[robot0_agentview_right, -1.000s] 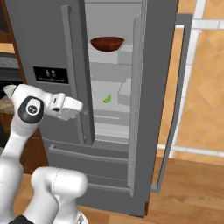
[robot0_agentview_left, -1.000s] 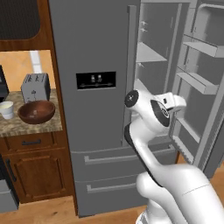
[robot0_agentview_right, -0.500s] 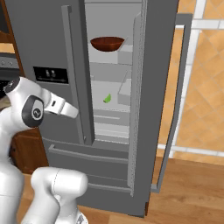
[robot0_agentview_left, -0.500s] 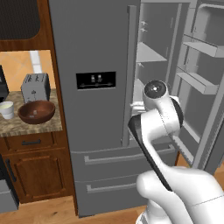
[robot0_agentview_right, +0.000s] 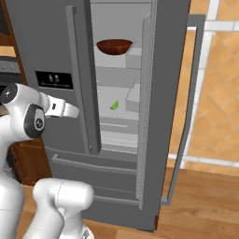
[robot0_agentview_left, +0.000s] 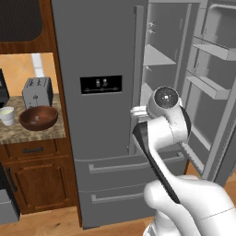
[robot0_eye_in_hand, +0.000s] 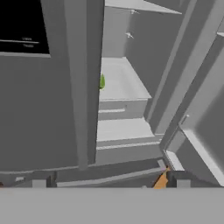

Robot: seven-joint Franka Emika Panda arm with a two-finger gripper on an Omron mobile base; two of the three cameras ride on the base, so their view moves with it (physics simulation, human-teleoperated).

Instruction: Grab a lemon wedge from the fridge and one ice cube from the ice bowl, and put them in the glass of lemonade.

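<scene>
Nearest to you, the gripper (robot0_agentview_right: 74,111) stands just in front of the closed left door of the fridge (robot0_agentview_left: 97,50), beside that door's long handle. Its jaws are spread wide and hold nothing.

From the jaws, the lemon wedge (robot0_agentview_right: 114,104) lies ahead, a little to the right and deeper inside. It rests on a middle shelf (robot0_agentview_right: 114,112) behind the door edge. In the hand view you see just a thin green slice of it (robot0_eye_in_hand: 101,81), peeking out past the handle, so I think you must shift the hand to the right before you reach in. Its long axis I cannot tell.

Above it, on a higher shelf, sits a brown bowl (robot0_agentview_right: 114,46).

Off to the far left, on the counter (robot0_agentview_left: 27,131), wait the ice bowl (robot0_agentview_left: 38,117) and the glass of lemonade (robot0_agentview_left: 7,115).
</scene>
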